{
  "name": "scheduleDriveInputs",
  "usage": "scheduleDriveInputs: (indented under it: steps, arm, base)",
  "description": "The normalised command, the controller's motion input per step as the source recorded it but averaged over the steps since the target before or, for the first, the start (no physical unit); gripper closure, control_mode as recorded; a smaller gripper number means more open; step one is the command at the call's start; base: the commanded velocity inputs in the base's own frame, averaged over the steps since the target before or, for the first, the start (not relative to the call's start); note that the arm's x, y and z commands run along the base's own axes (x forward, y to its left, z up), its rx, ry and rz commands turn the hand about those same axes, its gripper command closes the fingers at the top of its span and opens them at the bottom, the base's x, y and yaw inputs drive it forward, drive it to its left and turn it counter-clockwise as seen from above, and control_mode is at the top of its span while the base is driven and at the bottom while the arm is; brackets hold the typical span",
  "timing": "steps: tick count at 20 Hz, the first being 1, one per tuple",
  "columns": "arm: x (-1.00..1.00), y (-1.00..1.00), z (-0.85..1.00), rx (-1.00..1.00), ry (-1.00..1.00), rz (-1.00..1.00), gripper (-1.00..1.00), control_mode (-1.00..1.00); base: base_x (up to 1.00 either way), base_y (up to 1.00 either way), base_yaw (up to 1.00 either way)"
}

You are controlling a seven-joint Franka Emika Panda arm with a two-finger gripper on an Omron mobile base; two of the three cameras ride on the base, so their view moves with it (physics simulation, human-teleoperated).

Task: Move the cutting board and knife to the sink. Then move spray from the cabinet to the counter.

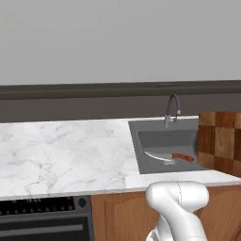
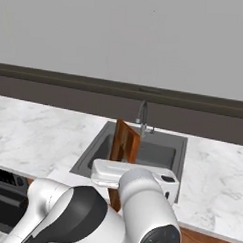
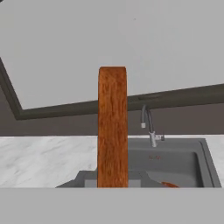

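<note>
The board point(image 3: 112, 127) is seen edge-on, standing upright straight up from between the fingers, above the sink point(image 3: 183, 164). The gripper point(image 2: 115, 186) is clamped tight on the board, and the board is held clear of the counter point(image 1: 61, 150). The knife point(image 1: 170, 157) is seen lying flat in the sink basin.

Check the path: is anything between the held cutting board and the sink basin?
Nothing visible blocks it. The hand holds the cutting board upright over the sink; the knife already lies on the basin floor beneath the drop zone.
</note>
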Motion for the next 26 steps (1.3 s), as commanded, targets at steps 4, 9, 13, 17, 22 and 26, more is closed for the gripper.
scheduleDriveInputs:
  steps: [4, 9, 13, 17, 22, 26]
  arm:
    - [0.0, 0.0, 0.0, 0.0, 0.0, 0.0, 1.0, 1.0]
    - [0.0, 0.0, 0.0, 0.0, 0.0, 0.0, 1.0, -1.0]
    - [0.0, 0.0, 0.0, 0.0, 0.0, 0.0, 1.0, -1.0]
    - [0.4, 0.0, 0.0, 0.0, 0.08, 0.0, 1.0, -1.0]
    - [0.59, 0.0, 0.03, 0.04, 0.22, 0.01, 1.0, -1.0]
    - [0.59, -0.09, 0.08, 0.07, 0.13, 0.0, 1.0, -1.0]
  base:
    - [0.58, 0.02, 0.2]
    - [0.19, 0.02, 0.03]
    - [0.0, 0.0, 0.0]
    - [0.0, 0.0, 0.0]
    - [0.0, 0.0, 0.0]
    - [0.0, 0.0, 0.0]
